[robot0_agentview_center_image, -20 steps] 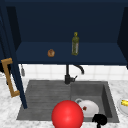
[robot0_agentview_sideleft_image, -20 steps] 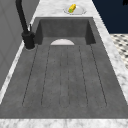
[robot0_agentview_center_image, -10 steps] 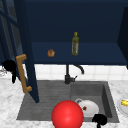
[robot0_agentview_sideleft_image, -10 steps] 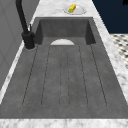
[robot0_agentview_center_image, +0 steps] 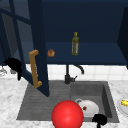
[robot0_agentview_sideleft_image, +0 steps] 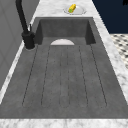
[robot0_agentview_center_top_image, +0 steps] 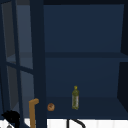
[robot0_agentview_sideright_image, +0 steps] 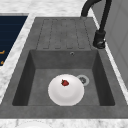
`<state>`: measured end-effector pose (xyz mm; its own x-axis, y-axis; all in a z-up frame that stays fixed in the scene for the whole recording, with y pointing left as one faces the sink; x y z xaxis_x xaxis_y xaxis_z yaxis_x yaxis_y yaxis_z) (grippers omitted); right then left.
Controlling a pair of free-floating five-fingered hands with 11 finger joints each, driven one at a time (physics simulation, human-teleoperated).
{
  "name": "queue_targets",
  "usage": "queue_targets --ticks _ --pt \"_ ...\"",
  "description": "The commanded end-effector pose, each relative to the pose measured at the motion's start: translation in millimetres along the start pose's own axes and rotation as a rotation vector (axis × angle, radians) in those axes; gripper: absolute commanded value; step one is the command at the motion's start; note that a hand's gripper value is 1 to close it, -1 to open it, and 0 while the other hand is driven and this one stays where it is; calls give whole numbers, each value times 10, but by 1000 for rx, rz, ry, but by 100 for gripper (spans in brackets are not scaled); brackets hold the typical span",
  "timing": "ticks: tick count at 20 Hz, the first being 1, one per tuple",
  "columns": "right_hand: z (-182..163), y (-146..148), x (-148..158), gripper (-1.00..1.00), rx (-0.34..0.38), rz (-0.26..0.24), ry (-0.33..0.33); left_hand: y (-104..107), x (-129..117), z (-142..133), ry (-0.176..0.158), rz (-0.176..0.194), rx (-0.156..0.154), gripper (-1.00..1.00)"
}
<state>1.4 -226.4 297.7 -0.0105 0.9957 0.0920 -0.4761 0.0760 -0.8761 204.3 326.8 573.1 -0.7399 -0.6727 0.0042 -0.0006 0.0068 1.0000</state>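
The front camera is facing the sink (robot0_agentview_center_image: 105, 92) and cabinet (robot0_agentview_center_image: 85, 32). Side cameras are looking along the sink (robot0_agentview_sideleft_image: 65, 27) from opposite ends, both sharing the faucet (robot0_agentview_sideright_image: 100, 37). The upper camera is framing the cabinet (robot0_agentview_center_top_image: 85, 62).

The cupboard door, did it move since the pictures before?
Yes. The cabinet door swung partway shut, toward the picture's right, and the left hand behind it moved right with it. The right hand, bottle, plate and red ball stayed put.

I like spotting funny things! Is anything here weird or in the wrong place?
Yes. A small red strawberry lies on the round white plate down in the grey sink basin, an odd place for food. The blue glass-paned cabinet door hangs open over the draining board.
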Motion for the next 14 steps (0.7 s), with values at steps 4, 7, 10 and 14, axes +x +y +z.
queue_targets --ticks 4,7,10,14 --pt "0 0 0 0 0 0 0 -100 59 -469 56 -98 69 -100" --pt "0 0 0 0 0 0 0 -126 40 -609 108 -133 103 -100" --pt "0 0 0 0 0 0 0 -161 19 -745 164 -166 144 -100" --pt "0 0 0 0 0 0 0 -208 -7 -926 247 -215 215 -100"
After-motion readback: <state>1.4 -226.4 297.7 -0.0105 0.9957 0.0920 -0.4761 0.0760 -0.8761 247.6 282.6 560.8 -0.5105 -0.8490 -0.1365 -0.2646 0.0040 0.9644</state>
